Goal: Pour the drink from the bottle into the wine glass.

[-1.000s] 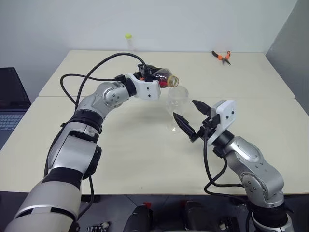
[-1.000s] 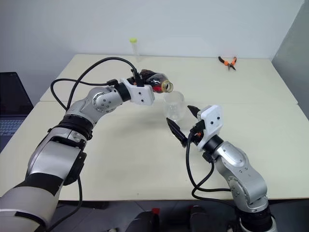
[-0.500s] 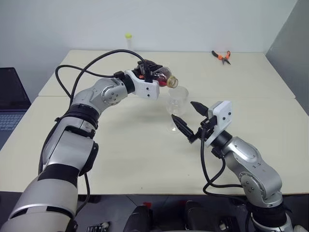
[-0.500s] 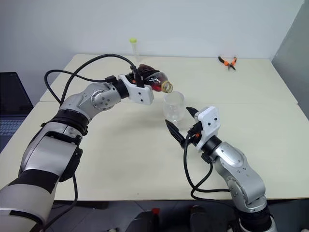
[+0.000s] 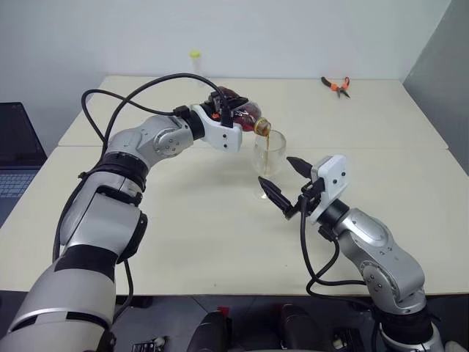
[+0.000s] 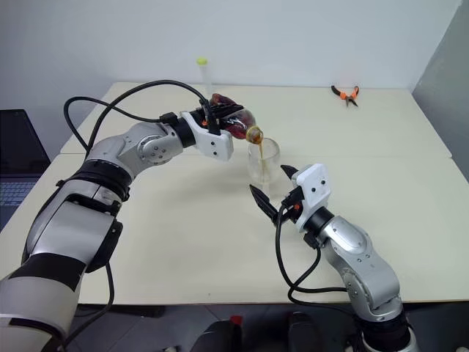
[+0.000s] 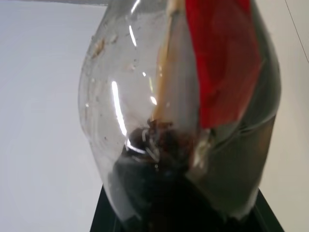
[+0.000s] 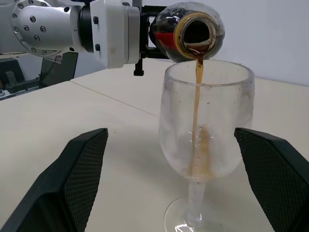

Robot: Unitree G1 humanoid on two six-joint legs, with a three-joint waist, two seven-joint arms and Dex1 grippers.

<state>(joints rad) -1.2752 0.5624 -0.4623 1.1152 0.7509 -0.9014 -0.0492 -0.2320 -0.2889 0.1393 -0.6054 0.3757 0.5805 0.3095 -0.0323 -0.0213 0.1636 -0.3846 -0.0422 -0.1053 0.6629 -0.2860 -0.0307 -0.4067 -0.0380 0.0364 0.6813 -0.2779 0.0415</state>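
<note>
- Cream tabletop (image 5: 183,220) carries the wine glass (image 8: 205,125), standing upright mid-table.
- Right hand (image 5: 282,183) hangs wide apart just in front of the glass, gripping nothing.
- Left hand (image 5: 229,121) is clamped on the bottle (image 5: 245,117), tipped mouth-down over the rim.
- Dark drink (image 8: 197,96) streams into the bowl.

The bottle (image 8: 186,31) is clear plastic with a red label, and the drink (image 8: 197,96) leaving it runs as a thin amber-brown stream, darker inside the bottle. The wine glass (image 8: 205,125) is clear. The table (image 5: 220,235) is pale cream. The pliers (image 5: 336,86) have orange handles.
</note>
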